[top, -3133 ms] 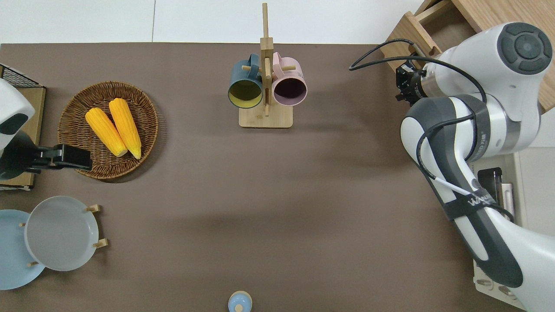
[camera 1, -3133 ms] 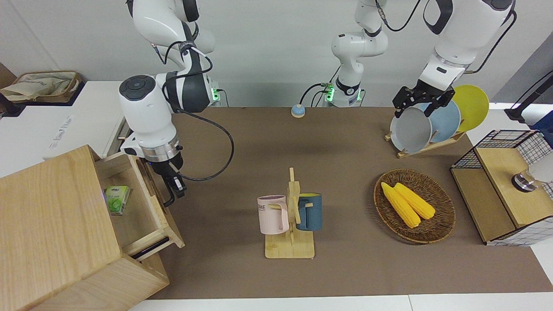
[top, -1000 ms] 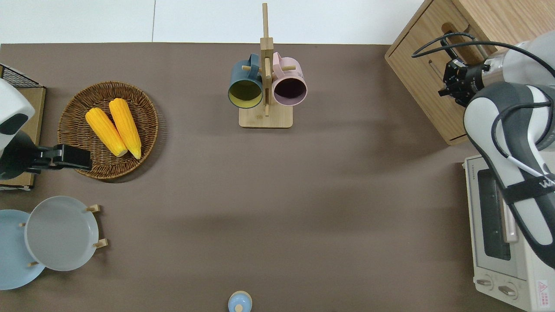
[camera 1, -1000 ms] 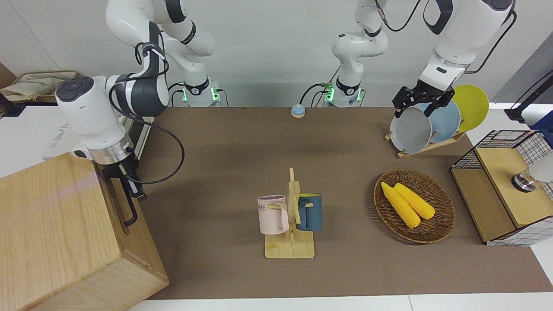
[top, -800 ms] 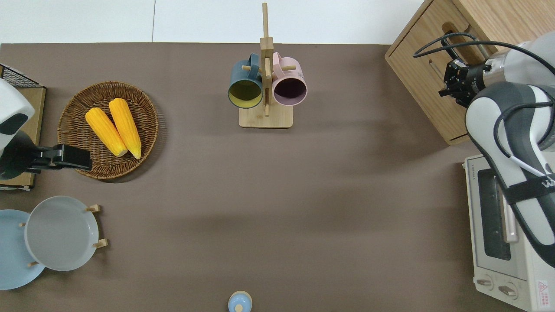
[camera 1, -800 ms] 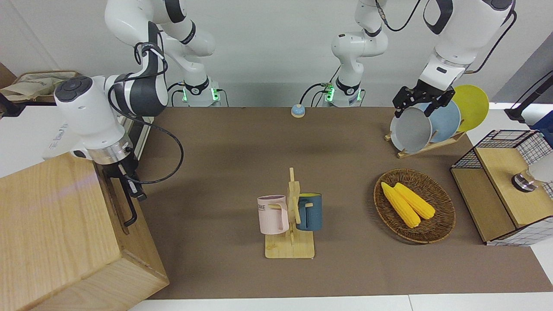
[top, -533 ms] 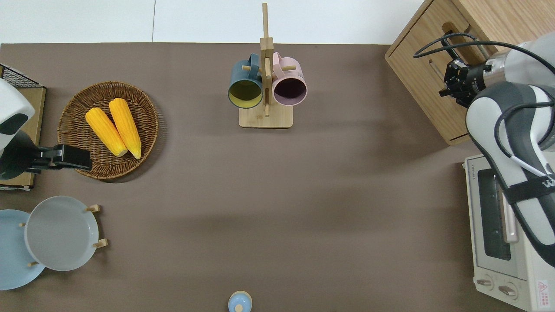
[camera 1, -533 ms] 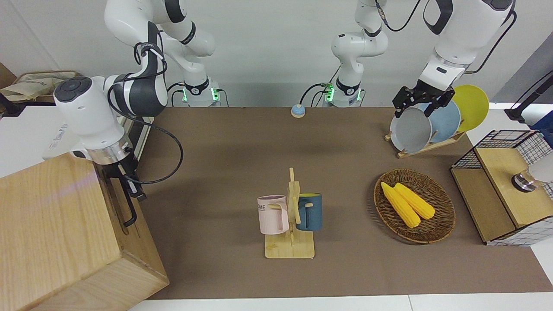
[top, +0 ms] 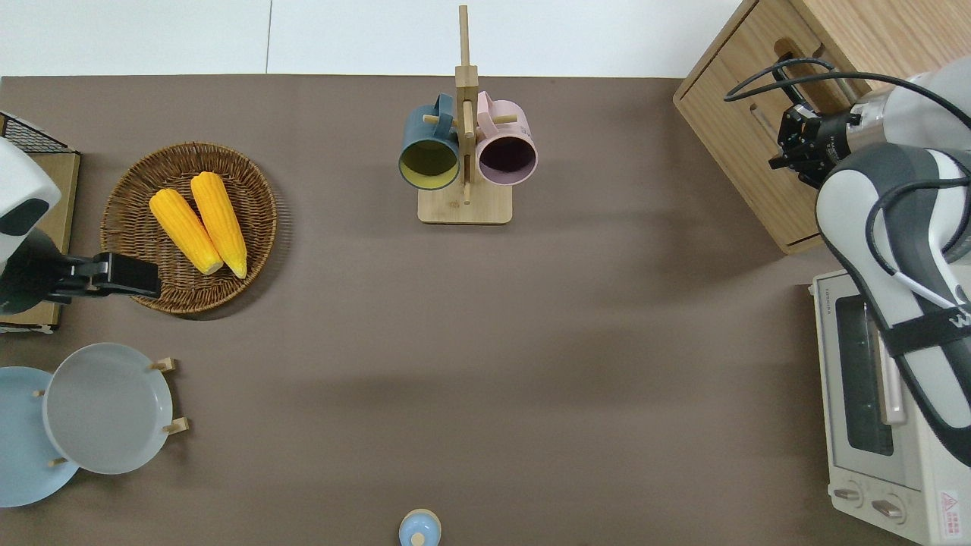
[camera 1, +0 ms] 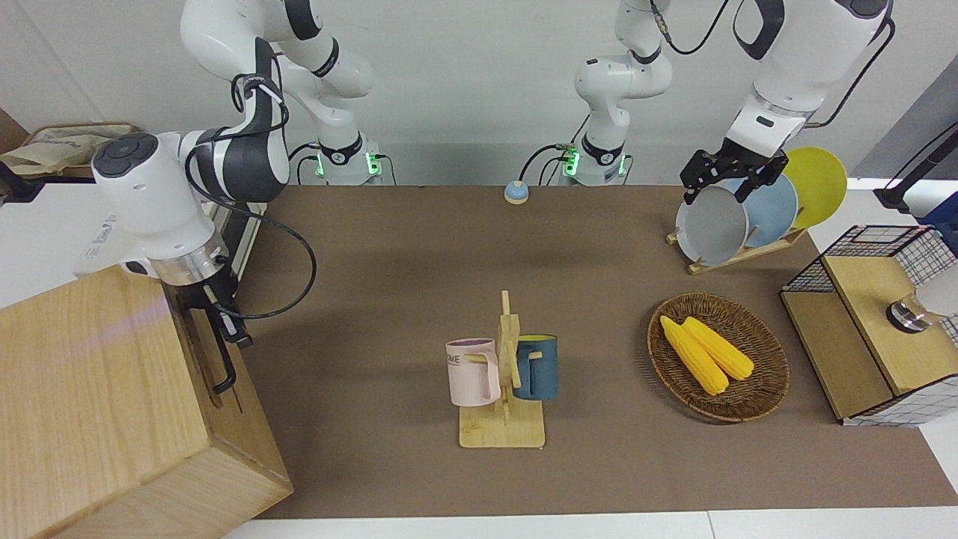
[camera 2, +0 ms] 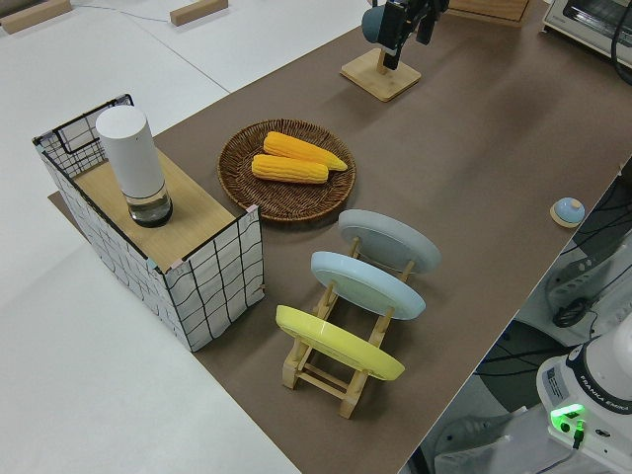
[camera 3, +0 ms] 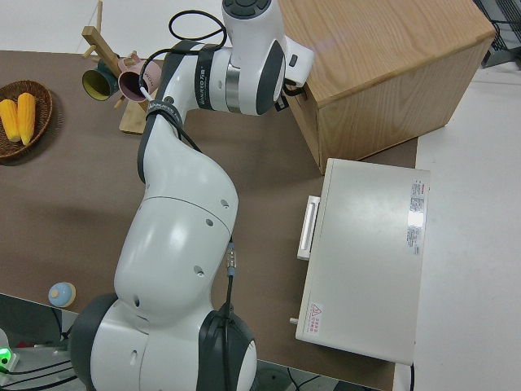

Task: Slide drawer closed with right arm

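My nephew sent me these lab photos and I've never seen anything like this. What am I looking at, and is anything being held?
These are two white robot arms at a brown table, photographed at one moment from across the table, from straight above, and from each end. The right arm's hand is at the black handle of the drawer, which sits flush in a wooden cabinet; whether it grips the handle is unclear. The left hand is parked and holds nothing. On the table are a mug rack, a basket with corn, plates on a stand, a toaster oven and a wire-mesh box.
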Motion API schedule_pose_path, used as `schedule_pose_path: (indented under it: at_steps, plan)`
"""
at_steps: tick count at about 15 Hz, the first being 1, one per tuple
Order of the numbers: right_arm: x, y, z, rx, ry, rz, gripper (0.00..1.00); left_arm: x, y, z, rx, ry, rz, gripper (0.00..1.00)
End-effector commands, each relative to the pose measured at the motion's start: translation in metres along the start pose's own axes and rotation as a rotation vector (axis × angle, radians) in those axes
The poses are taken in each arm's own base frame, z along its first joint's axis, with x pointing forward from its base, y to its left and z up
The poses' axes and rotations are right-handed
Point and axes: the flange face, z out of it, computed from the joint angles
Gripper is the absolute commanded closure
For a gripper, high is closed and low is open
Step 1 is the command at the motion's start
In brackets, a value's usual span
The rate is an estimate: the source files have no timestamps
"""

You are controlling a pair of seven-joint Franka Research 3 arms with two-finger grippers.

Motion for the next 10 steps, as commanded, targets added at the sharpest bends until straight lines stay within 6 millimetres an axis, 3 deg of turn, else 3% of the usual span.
schedule_pose_path:
  at_steps: [1,10]
  plan:
    - [0.025,0.01,0.001,0.014,0.028,-0.023,1.0,-0.004,-0.001,-0.002,0.012,-0.007,0.007,0.0]
    - [-0.091,-0.039,-0.023,-0.056,-0.047,-0.205,1.0,-0.005,-0.001,-0.002,0.013,-0.008,0.009,0.0]
